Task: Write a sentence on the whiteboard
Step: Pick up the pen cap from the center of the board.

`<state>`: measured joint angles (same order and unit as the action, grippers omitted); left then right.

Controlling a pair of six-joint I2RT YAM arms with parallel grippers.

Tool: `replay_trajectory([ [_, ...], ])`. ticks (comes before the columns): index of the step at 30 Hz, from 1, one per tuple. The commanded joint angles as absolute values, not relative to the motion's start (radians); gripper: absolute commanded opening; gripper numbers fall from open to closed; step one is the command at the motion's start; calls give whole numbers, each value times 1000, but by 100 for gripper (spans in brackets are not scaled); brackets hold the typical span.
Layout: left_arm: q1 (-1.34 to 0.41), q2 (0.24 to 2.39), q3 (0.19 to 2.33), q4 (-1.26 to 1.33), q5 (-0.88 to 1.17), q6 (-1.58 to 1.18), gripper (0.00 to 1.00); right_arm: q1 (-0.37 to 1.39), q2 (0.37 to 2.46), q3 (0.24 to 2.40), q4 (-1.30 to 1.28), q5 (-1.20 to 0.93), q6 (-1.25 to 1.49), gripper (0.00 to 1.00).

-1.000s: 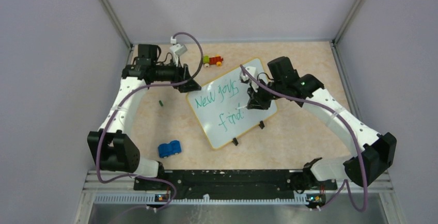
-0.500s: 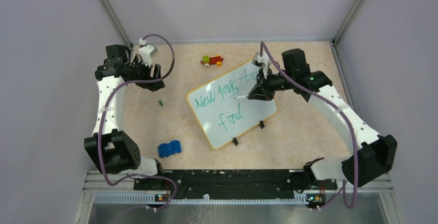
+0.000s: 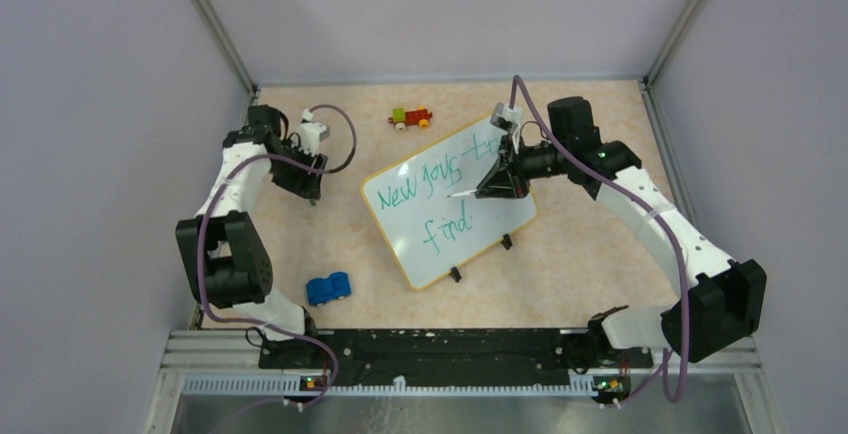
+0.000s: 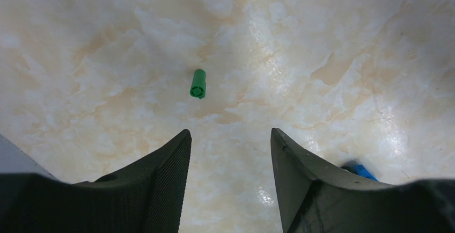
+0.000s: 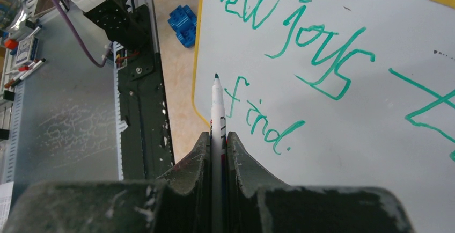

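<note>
One small blue toy car (image 3: 328,288) built of plastic blocks lies nearest the arm bases, on the beige marbled tabletop (image 3: 580,254), left of centre. Just beyond it, in the middle of the table, lies the large flat white whiteboard (image 3: 490,216) with rounded corners and a thin yellow rim, turned at an angle, with two small black clips (image 3: 455,274) on its near edge. Across the board runs the sentence (image 3: 415,187) in thin green handwriting: "New joys" and the start of a further word on the upper line, "find." on the lower.

Over the board's right half hangs the right gripper (image 5: 218,136), its fingers clamped tight on a slim white marker (image 5: 217,109) with a green tip. The tip points between the two lines of writing; whether it touches the surface cannot be told.

Left of the board, well apart from it, the left gripper (image 4: 229,136) points down at the bare tabletop with its jaws moderately apart and nothing between them. A short green plastic cap (image 4: 198,84) lies just beyond its fingertips.

Farthest back, a little red, green and yellow toy train (image 3: 411,116) stands near the rear edge.
</note>
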<state>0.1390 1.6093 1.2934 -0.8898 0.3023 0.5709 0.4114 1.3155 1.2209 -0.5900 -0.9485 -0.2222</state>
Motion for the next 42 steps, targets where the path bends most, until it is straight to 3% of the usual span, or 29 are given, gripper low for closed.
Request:
replay_trajectory([
  [1, 130, 1699, 1307, -822, 216, 536, 59, 408, 1299, 1214, -556, -992, -236, 0],
  [7, 129, 1762, 1306, -773, 170, 510, 49, 408, 1301, 1212, -560, -995, -242, 0],
  [20, 124, 1828, 1289, -715, 185, 486, 46, 409, 1311, 1213, -565, -999, -250, 0],
  [26, 117, 1852, 1288, -706, 188, 480, 33, 408, 1311, 1216, -567, -997, -250, 0],
  [33, 118, 1824, 1333, -757, 201, 445, 0, 408, 1310, 1224, -556, -985, -234, 0],
  [42, 130, 1543, 1606, -857, 474, 296, 0, 408, 1315, 1298, -513, -993, -132, 0],
])
